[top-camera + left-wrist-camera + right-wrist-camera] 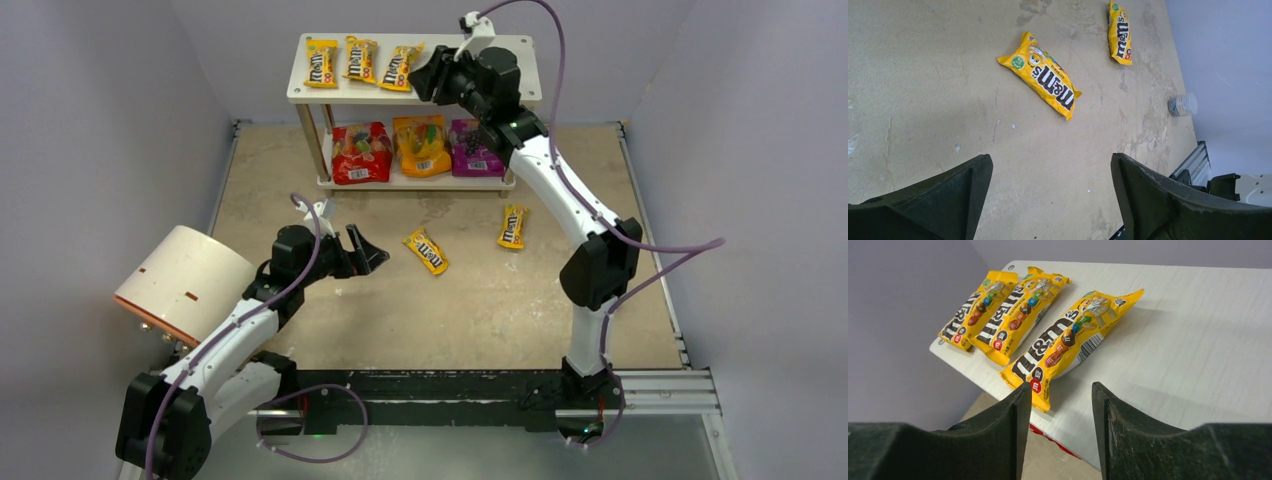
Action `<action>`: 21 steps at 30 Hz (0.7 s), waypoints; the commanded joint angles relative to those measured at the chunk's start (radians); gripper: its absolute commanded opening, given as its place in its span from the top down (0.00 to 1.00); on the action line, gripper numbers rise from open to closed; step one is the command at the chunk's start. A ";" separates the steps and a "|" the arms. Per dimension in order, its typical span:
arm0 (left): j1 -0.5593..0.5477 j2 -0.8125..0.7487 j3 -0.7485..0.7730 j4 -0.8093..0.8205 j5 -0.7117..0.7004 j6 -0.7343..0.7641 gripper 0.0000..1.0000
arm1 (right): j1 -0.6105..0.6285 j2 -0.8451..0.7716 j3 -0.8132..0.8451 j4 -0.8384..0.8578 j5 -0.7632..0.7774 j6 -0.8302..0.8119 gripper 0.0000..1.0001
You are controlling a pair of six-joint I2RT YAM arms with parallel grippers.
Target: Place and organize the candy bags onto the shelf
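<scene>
Eight candy bags, one shelf [330, 94], two arms.

**Shelf:** two white rectangular boards on four beige posts. It stands at the middle of the far edge of the desk [300, 330].

**Top board, left half:** three narrow, glossy yellow M&M's packets with brown lettering and printed coloured candies. They lie flat, side by side.
- The first packet [979, 310] is at the board's left end.
- The second packet [1018, 315] lies beside it with a small gap between.
- The third packet [1073, 337] lies a little apart toward the middle. It is skewed, its barcode shows, and one end is near the front edge.

**Lower board:** three larger glossy pouches in a row, neighbours touching.
- The red pouch [361, 153] is at the left end.
- The orange pouch [421, 145] is in the middle.
- The purple pouch [473, 148] is toward the right end.

**Desk, in front of the shelf:** two more yellow packets, face up and apart from each other.
- The fourth packet [1045, 77] lies diagonally near the desk's centre.
- The fifth packet [1119, 32] lies toward the right edge, nearer the shelf.

**Right fingers** [998, 440]: over the top board on the middle side of the third packet. They are parted with nothing between them, tips near that packet's end.

**Left fingers** [948, 200]: spread wide and empty above the desk, left of centre. They face the fourth packet without touching it.

**Other:** a white-and-orange cylinder [185, 285] at the desk's left edge, beside the left arm.
</scene>
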State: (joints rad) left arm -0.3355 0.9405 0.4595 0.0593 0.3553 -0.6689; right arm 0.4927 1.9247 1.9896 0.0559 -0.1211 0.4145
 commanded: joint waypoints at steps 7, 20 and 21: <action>-0.002 0.000 -0.011 0.046 -0.001 0.013 0.08 | 0.047 0.120 0.194 -0.191 0.072 -0.156 0.49; -0.003 0.012 -0.013 0.060 0.007 0.008 0.08 | 0.047 0.088 0.151 -0.182 0.152 -0.161 0.56; -0.002 0.012 -0.014 0.060 0.007 0.008 0.08 | 0.047 0.089 0.153 -0.184 0.158 -0.161 0.57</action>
State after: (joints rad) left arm -0.3355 0.9520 0.4595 0.0662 0.3557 -0.6689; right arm 0.5430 2.0407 2.1532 -0.0608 -0.0170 0.2737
